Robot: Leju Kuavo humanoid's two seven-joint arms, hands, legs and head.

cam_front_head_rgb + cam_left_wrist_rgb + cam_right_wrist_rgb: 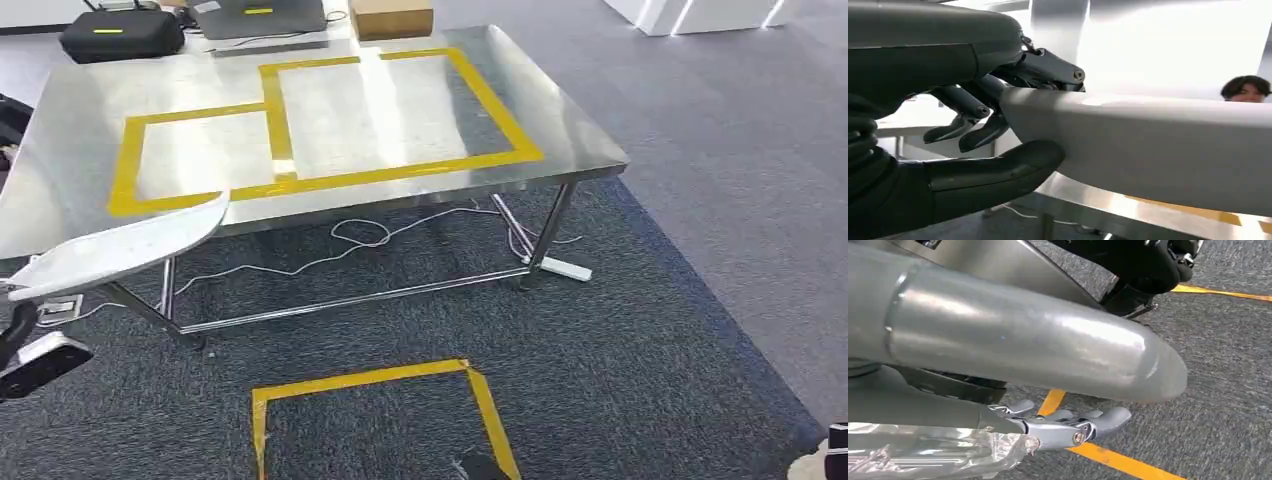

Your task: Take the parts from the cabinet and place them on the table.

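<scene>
A long white curved part [120, 250] is held by its near end in my left hand [998, 115]. The fingers lie over its top edge and the thumb [998, 170] presses from beneath. The part [1158, 145] reaches out over the near left corner of the steel table [580, 150], above the tabletop. The table carries two yellow tape rectangles [290, 130] with nothing inside them. My right hand [1073, 425] hangs low beside my body over the carpet. Its silver fingers are stretched out and hold nothing.
A black case [120, 35], a grey device [262, 15] and a cardboard box [390, 17] line the table's far edge. Cables and a power strip [565, 268] lie under the table. A yellow tape square [380, 380] marks the carpet near me. A person [1245, 89] stands beyond the table.
</scene>
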